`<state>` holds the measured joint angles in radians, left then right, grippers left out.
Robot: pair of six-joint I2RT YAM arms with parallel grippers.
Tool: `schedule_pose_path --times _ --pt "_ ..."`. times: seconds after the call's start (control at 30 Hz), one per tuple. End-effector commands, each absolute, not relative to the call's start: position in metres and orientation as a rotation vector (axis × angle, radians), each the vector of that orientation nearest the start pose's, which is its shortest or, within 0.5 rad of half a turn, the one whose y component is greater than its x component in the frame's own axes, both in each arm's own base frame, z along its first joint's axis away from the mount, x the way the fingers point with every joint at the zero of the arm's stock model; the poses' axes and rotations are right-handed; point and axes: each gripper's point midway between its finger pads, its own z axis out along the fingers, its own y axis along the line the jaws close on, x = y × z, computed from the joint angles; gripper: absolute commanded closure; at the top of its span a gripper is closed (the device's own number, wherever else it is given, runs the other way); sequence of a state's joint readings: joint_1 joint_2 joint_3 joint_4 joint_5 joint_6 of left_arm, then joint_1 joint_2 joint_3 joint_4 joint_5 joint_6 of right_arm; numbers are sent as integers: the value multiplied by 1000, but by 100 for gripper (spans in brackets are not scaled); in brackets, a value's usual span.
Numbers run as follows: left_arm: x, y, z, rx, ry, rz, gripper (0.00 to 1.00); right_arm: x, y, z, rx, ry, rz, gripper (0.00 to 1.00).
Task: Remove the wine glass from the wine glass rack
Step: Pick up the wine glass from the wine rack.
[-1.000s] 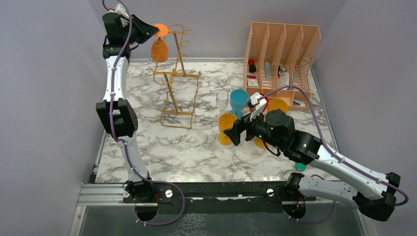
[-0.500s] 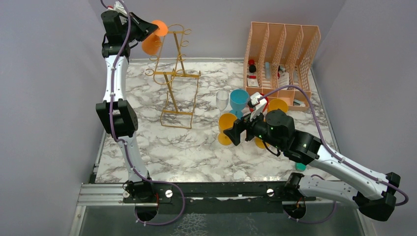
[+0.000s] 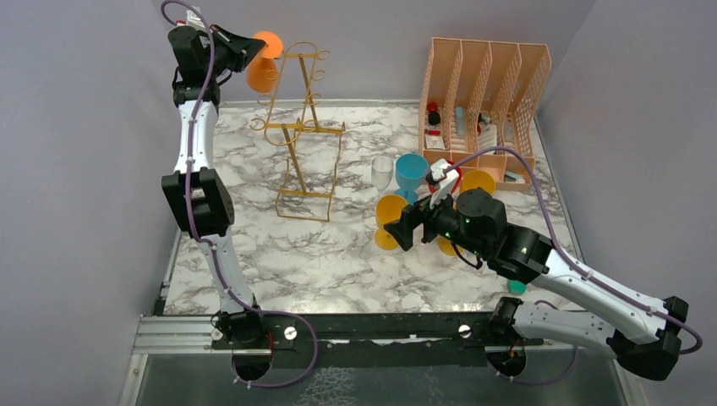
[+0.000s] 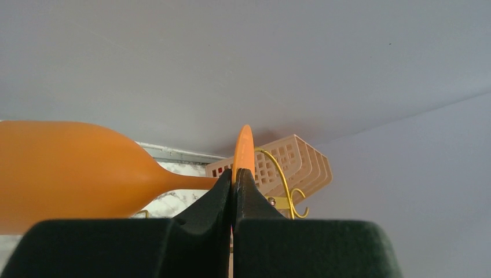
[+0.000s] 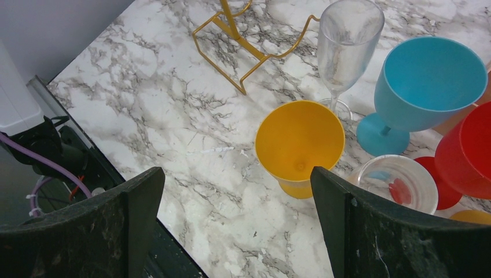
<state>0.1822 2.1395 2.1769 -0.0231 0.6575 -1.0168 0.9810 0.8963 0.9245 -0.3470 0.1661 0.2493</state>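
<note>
Any print on the small things in the peach lattice file organiser is too small to read. That organiser stands at the table's far right corner, with red, black and white bits in its lower compartments.

The table is white marble-patterned with grey veins, closed in by plain lavender-grey walls on three sides, with a metal rail along its near edge.

The gold wire wine glass rack stands toward the far left corner. The orange wine glass is up beside the rack's curled top, tilted with its bowl hanging lower than its foot (whether the foot touches a hook, I cannot tell). The left pincer is clamped on the thin edge of that foot.

Right of the table's middle stand a yellow cup, a clear flute, a blue goblet, a red cup and a low clear cup. The right pincer hovers over them, fingers wide apart, holding nothing.
</note>
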Motion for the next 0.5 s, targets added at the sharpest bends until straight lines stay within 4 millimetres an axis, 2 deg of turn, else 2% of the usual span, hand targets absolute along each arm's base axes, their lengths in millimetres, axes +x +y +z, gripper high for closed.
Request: schedule_pose_path --times 0.0,0.13,0.47 --pt "591 -29 435 -366 1518 -1192 100 188 259 275 -595 1853 715 2" --pt "591 -27 443 -366 1491 -1209 100 189 259 277 -598 1847 710 2" --pt "589 -11 439 -419 1468 -1141 100 189 255 287 -609 1810 702 2"
